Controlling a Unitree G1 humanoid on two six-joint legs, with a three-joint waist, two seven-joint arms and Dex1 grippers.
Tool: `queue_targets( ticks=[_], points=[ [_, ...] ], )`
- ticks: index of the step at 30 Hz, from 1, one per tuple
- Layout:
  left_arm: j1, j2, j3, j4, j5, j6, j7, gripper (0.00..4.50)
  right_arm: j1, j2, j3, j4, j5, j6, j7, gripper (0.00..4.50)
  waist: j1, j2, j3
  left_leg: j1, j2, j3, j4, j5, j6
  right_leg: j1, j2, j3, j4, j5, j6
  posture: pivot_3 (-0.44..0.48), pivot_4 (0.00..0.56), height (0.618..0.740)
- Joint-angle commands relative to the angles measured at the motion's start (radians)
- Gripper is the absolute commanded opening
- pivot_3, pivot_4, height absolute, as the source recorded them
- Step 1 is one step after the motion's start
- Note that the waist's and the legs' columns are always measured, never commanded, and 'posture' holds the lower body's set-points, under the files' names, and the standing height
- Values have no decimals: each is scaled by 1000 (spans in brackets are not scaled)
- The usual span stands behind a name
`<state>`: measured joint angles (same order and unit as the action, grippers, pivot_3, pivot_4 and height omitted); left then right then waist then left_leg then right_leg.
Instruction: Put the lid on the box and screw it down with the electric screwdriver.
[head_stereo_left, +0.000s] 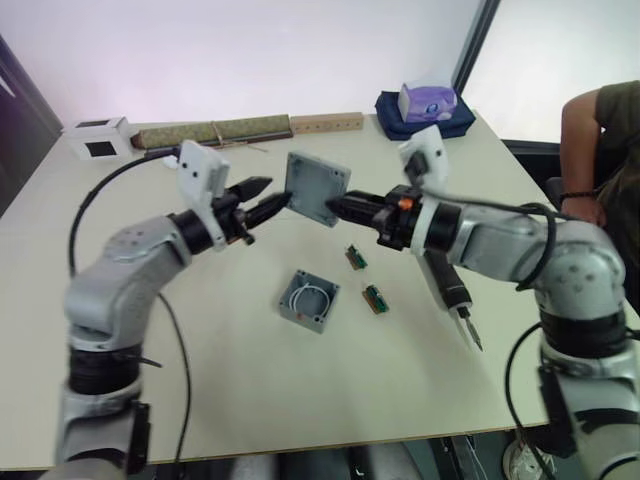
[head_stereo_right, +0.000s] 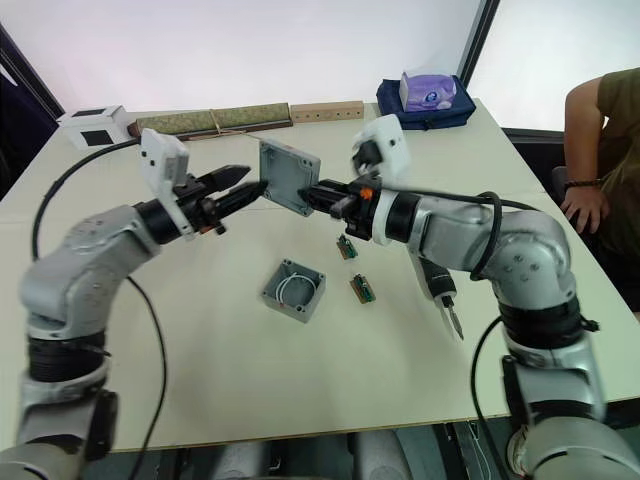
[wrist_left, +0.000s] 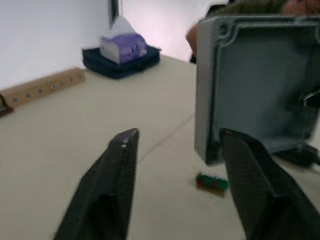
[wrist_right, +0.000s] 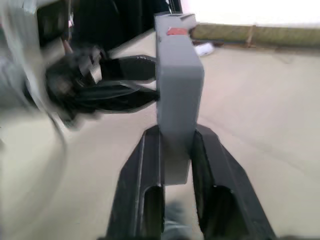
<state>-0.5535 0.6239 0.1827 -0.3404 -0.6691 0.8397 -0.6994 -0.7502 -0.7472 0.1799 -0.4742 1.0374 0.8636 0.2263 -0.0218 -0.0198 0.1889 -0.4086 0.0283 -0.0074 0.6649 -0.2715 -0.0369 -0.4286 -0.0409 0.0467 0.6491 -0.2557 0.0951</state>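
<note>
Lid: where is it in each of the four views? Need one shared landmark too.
Left eye: lid upper centre, in the air between the grippers.
Right eye: upper centre.
Left wrist: inner face, beyond the open fingers.
Right wrist: edge-on, clamped between the fingers.
Landmark: purple tissue box, also in the right eye and left wrist views.

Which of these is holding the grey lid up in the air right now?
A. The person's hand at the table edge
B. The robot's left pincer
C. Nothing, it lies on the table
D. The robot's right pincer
D: the right pincer is clamped on the edge of the lid, holding it above the table, while the left pincer is open beside it and the box sits open below.
</note>
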Motion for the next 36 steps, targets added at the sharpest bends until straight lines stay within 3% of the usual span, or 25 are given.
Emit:
queue_targets(
  ticks=[1, 6, 10, 13, 21, 36],
  points=[
    [29, 137, 28, 22, -71, 55, -156, 4358, 68, -69, 163, -28, -470, -364, 210, 192, 0, 0, 0, 0, 0, 0, 0, 0, 0, 0, 0, 0, 0, 0, 0, 0, 150, 740],
    [83, 287, 13, 80, -66, 23, -328, 4451, 154, -101, 269, 105, -977, -883, 262, 192, 1, 0, 1, 0, 0, 3, 0, 0, 0, -1, -1, 1, -1, 0, 0, 0, 150, 740],
    [78, 332, 5, 106, -74, 15, -398, 4451, 193, -109, 279, 199, -1292, -1211, 190, 192, 6, -1, 1, 0, -1, 3, 0, 0, 0, 0, -1, 1, -2, 0, 0, 0, 150, 740],
    [77, 346, -6, 113, -59, 1, -421, 4451, 221, -89, 265, 237, -1472, -1330, 121, 192, 4, -1, 1, 0, -1, 3, 0, 0, 0, 0, -2, 2, -1, 0, 0, 0, 150, 740],
    [75, 349, -21, 124, -36, -18, -435, 4451, 337, 3, 241, 278, -1769, -1361, -6, 192, 3, -1, 1, 0, -1, 3, 0, 0, 0, 0, -1, 2, 0, 0, 0, 0, 150, 740],
    [96, 356, -12, 104, -26, -14, -426, 4451, 436, 81, 220, 244, -1956, -1316, -40, 192, 3, -1, 1, 0, -1, 3, 1, 0, 0, 0, -1, 2, 1, 0, 0, 0, 150, 740]
  ],
)
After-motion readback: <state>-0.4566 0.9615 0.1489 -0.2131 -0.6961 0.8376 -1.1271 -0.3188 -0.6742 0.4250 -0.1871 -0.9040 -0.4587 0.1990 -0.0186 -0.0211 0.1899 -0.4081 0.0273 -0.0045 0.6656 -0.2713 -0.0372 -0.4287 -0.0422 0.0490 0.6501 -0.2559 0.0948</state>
